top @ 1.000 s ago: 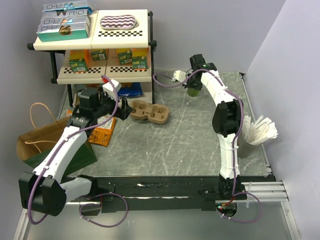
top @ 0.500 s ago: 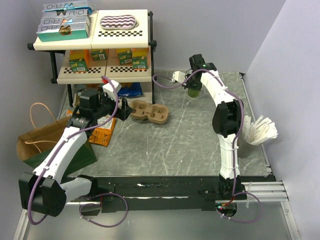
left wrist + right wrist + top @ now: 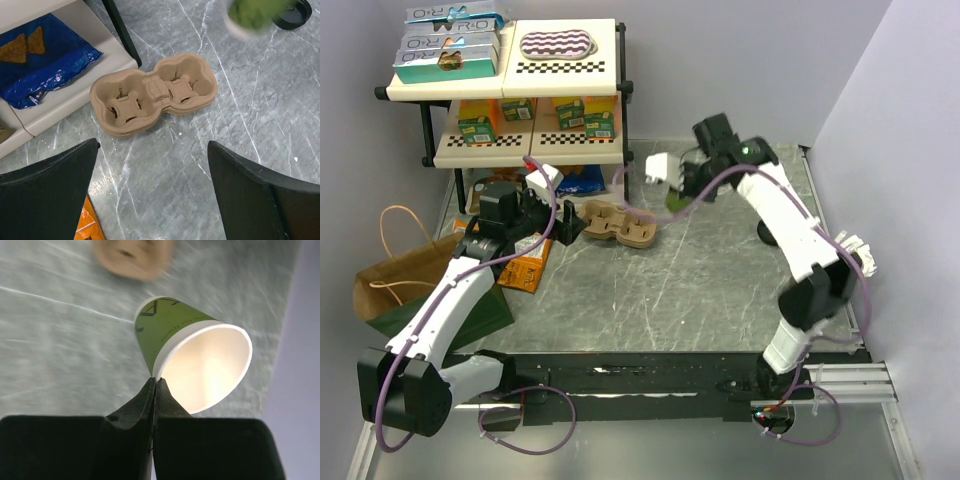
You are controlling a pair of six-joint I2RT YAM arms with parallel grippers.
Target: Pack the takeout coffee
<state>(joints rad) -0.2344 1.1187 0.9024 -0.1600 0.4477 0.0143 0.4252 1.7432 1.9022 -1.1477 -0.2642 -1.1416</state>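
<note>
The right gripper (image 3: 154, 385) pinched the rim of the green cup (image 3: 172, 327), mid-frame. The left gripper (image 3: 152, 155) stood wide apart facing the brown carrier (image 3: 152, 92).

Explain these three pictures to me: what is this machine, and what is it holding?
Two robot arms are bolted to a table. One picture looks down from above: left arm, right arm. The other two come from cameras on the wrists, each showing its own end effector, a two-finger pincer. The right end effector is shut on the rim of a green cup, empty and lidless. The left end effector is open, facing a brown carrier. A black lid lies on the table; a shelf and a bag stand at the left.
</note>
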